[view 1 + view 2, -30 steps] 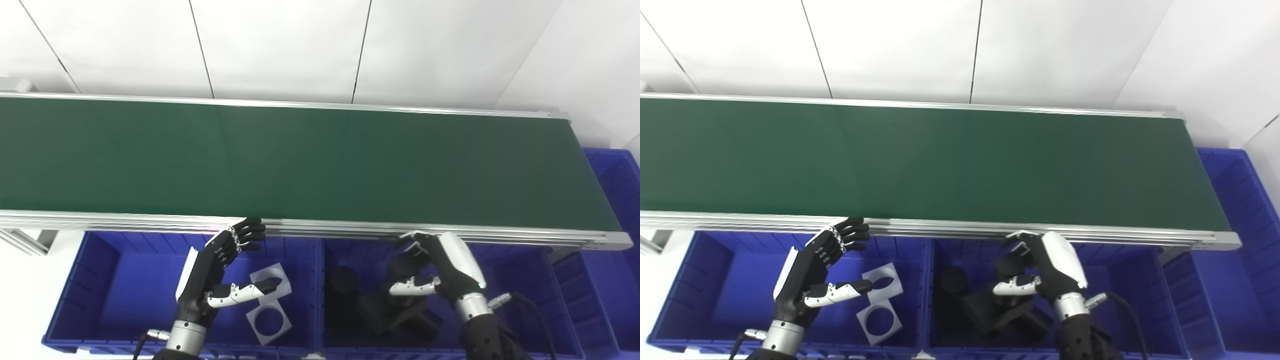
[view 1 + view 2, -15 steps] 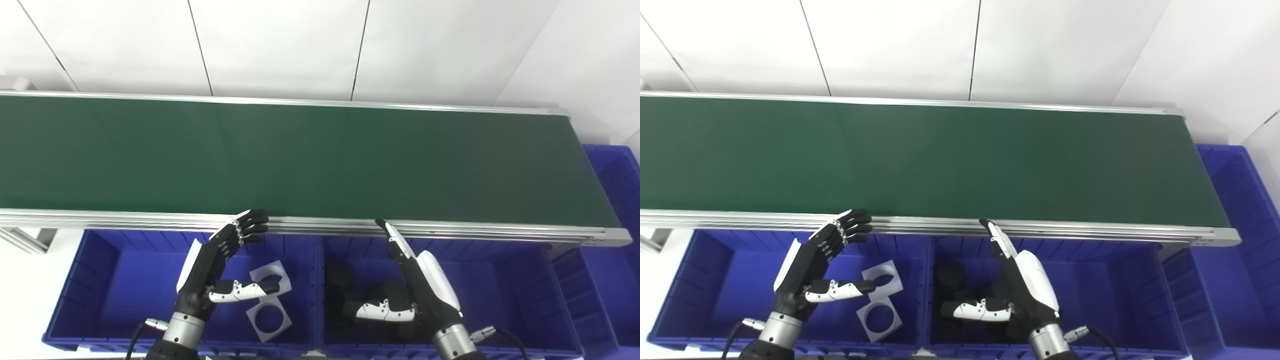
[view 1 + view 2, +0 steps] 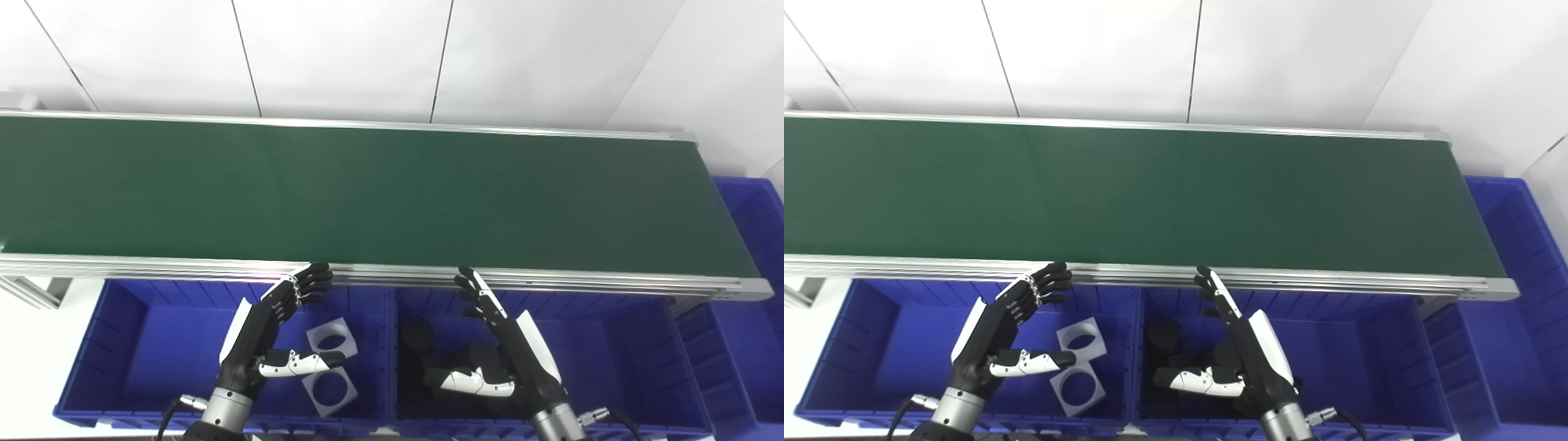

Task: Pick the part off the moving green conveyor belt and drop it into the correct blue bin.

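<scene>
The green conveyor belt (image 3: 380, 190) runs across the view and carries no part. My left hand (image 3: 269, 331) is open and empty, held above the left blue bin (image 3: 141, 355), fingertips near the belt's front rail. That bin holds two white square plates with round holes (image 3: 331, 361). My right hand (image 3: 508, 349) is open and empty, fingers spread, above the middle blue bin (image 3: 618, 367). Black parts (image 3: 422, 343) lie in that bin, partly hidden by the hand.
The belt's aluminium front rail (image 3: 184, 266) runs just beyond both hands. Another blue bin (image 3: 753, 257) stands past the belt's right end. A white panelled wall (image 3: 343, 55) is behind the belt.
My right hand was curled over the black parts a second ago; it has opened, spread its fingers and shifted left and toward me. My left hand has barely moved.
</scene>
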`<action>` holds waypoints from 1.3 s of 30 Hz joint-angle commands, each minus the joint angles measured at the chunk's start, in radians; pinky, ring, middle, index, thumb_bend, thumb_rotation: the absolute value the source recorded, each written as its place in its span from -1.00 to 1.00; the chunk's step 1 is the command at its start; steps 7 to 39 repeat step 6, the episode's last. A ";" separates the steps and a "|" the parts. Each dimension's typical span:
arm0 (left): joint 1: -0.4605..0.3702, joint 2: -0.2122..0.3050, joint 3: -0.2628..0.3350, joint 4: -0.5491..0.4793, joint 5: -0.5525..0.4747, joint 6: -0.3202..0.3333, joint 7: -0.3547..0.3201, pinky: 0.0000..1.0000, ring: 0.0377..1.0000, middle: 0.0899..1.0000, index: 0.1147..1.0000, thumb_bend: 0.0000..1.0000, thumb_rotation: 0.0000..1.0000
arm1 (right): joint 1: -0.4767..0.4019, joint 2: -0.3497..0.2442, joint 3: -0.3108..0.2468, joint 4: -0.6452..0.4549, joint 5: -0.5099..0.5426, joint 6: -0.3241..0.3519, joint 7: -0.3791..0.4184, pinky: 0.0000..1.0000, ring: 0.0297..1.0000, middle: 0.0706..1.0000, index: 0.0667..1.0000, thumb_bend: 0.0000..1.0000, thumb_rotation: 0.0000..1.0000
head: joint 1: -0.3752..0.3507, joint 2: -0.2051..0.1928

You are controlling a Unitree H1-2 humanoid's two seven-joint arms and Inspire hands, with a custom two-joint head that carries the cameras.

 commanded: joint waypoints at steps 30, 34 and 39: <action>-0.003 -0.006 -0.007 -0.007 0.014 -0.038 0.009 0.45 0.52 0.55 0.56 0.74 -0.49 | -0.003 0.021 -0.025 0.003 0.075 -0.059 0.012 0.66 0.76 0.79 0.90 0.74 -0.31 | 0.010 -0.003; -0.003 -0.006 -0.007 -0.007 0.014 -0.038 0.009 0.45 0.52 0.55 0.56 0.74 -0.49 | -0.003 0.021 -0.025 0.003 0.075 -0.059 0.012 0.66 0.76 0.79 0.90 0.74 -0.31 | 0.010 -0.003; -0.003 -0.006 -0.007 -0.007 0.014 -0.038 0.009 0.45 0.52 0.55 0.56 0.74 -0.49 | -0.003 0.021 -0.025 0.003 0.075 -0.059 0.012 0.66 0.76 0.79 0.90 0.74 -0.31 | 0.010 -0.003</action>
